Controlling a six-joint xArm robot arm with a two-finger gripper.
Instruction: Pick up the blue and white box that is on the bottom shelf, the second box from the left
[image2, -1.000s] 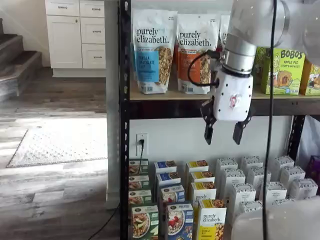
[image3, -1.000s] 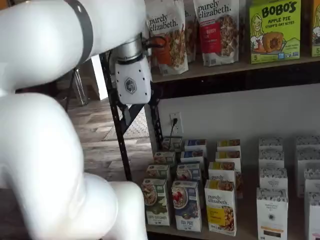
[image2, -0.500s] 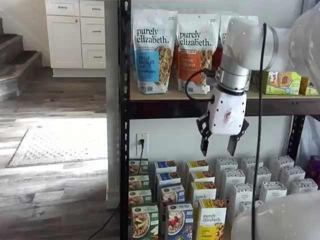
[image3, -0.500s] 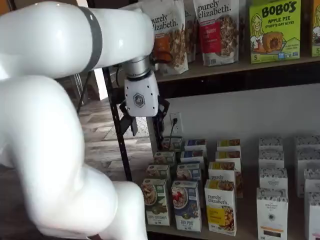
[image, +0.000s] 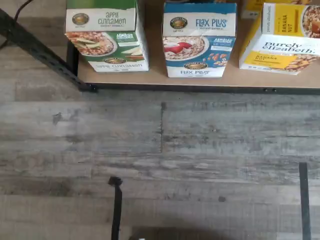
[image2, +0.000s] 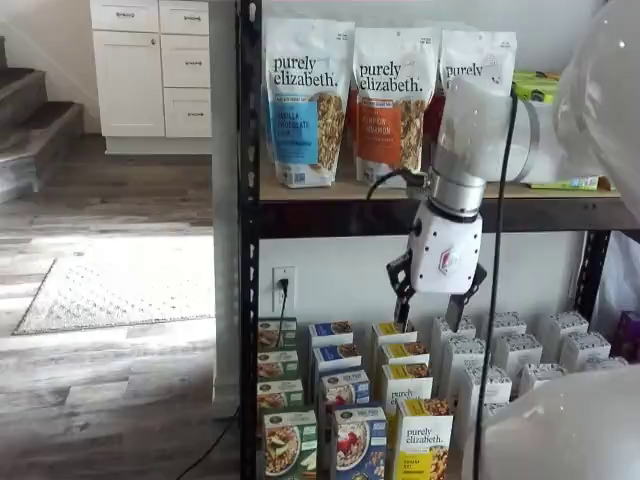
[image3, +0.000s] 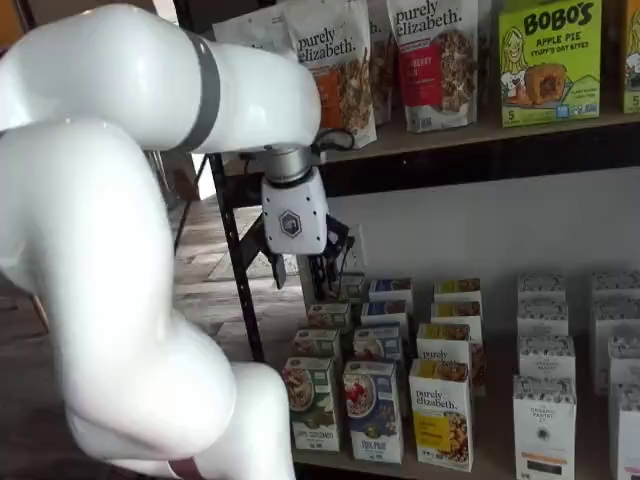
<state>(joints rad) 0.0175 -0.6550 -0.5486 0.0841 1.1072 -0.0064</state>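
The blue and white box (image: 199, 40) stands upright at the front of the bottom shelf (image: 200, 89), between a green-and-white box and a yellow-and-white box. It shows in both shelf views (image2: 358, 442) (image3: 371, 410). My gripper (image2: 432, 305) hangs in front of the rack, above the rows of small boxes and below the upper board. It also shows in a shelf view (image3: 300, 275). A gap shows between its two black fingers, and nothing is in them. It is well above the blue and white box and touches nothing.
A green-and-white box (image: 106, 37) and a yellow-and-white box (image: 282, 40) flank the target. Rows of white boxes (image3: 545, 400) stand further right. Tall granola pouches (image2: 305, 100) stand on the upper board. The black rack post (image2: 248, 250) is at the left. Wooden floor (image: 160, 150) lies before the shelf.
The gripper has come down from the level of the upper board to a height above the small boxes, in front of the shelf. It stays open and empty. The boxes have not moved.
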